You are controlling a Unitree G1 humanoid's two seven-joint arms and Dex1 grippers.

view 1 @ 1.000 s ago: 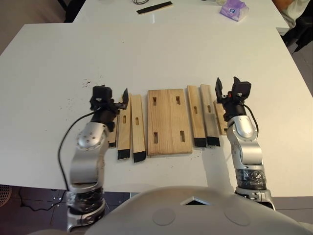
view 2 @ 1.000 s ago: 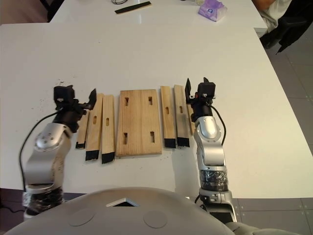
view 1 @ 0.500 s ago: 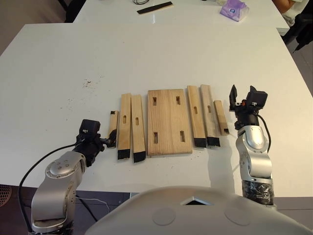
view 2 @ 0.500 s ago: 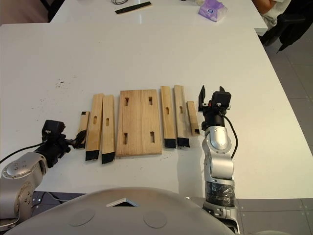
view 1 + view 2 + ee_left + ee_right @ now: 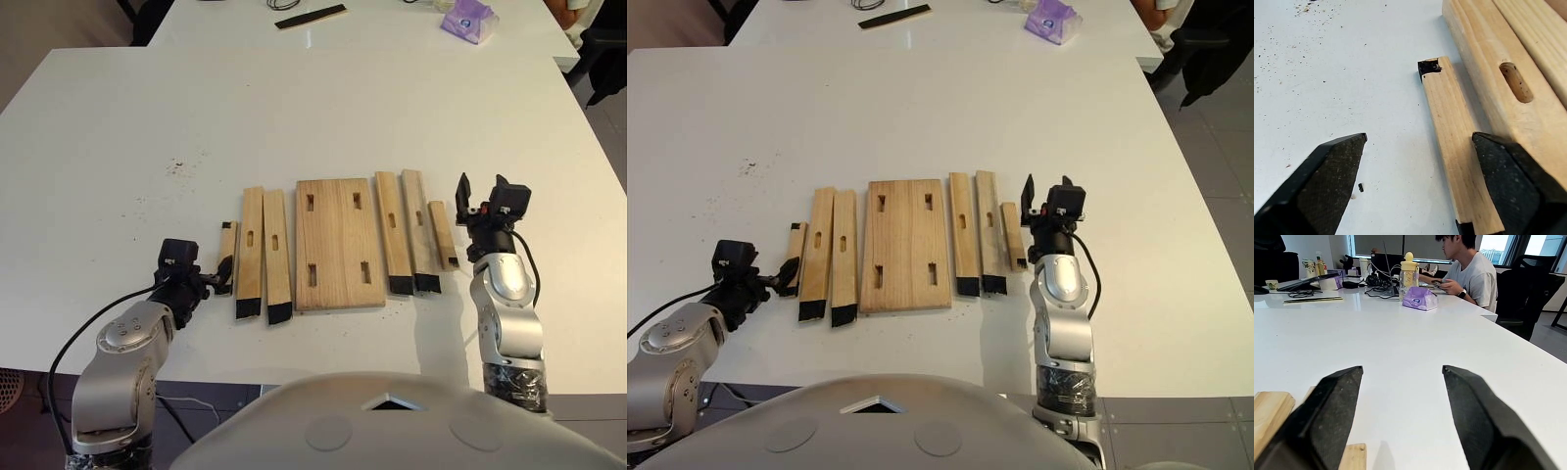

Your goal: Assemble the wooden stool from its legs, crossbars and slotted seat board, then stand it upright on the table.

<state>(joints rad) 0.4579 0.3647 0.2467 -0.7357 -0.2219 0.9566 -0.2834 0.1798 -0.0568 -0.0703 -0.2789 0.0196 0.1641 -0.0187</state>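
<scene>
Wooden seat board flat on bench; my left fingers spread wide near short crossbar, right fingers less wide.

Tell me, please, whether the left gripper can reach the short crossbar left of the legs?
Probably yes: the left gripper hangs open right at the short crossbar, nothing covering it, though the neighbouring leg lies close beside.

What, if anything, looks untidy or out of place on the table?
Dark specks are scattered on the white table, on the robot's left of the wooden parts. The parts themselves lie flat in a row.
</scene>
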